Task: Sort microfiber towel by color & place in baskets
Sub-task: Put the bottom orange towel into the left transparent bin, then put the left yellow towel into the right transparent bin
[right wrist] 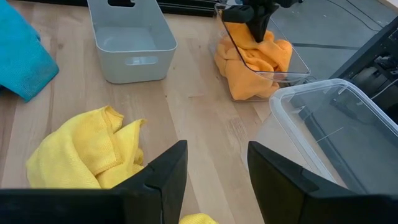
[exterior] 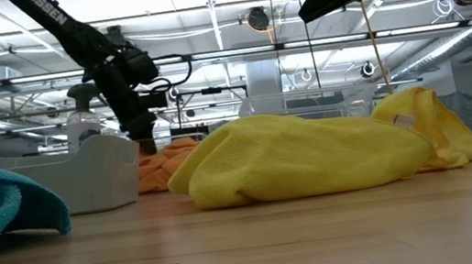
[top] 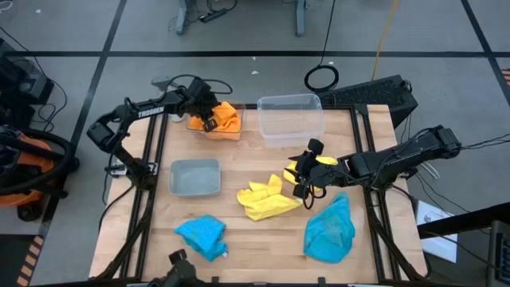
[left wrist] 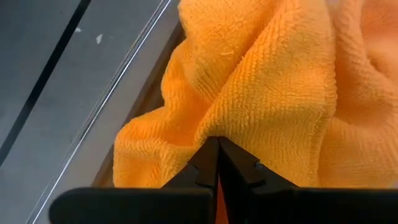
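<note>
Orange towels (top: 225, 119) fill the far-left basket (right wrist: 295, 62) and show through its near wall. My left gripper (left wrist: 217, 142) is shut, with its tips down in that orange heap. An empty see-through basket (top: 291, 119) stands to its right, and a pale basket (top: 195, 177) sits nearer, also empty. One yellow towel (top: 267, 199) lies crumpled mid-table, and another (top: 296, 169) lies under my right gripper (right wrist: 214, 180). That gripper hangs open above the table with nothing between its fingers. Blue towels lie near the front at left (top: 203, 235) and right (top: 331, 227). My left gripper meets a raised fold of the top orange towel (left wrist: 236, 112) with its shut fingertips, slanting steeply down from the table's left. No cloth shows between the fingers. The towel lies heaped in the basket, part of it showing through the near wall (right wrist: 239, 87).
Bare wood lies between the pale basket and the yellow towels. The table's far edge runs just behind the orange basket, with grey floor beyond it. A black case (top: 374, 92) sits past the far right corner.
</note>
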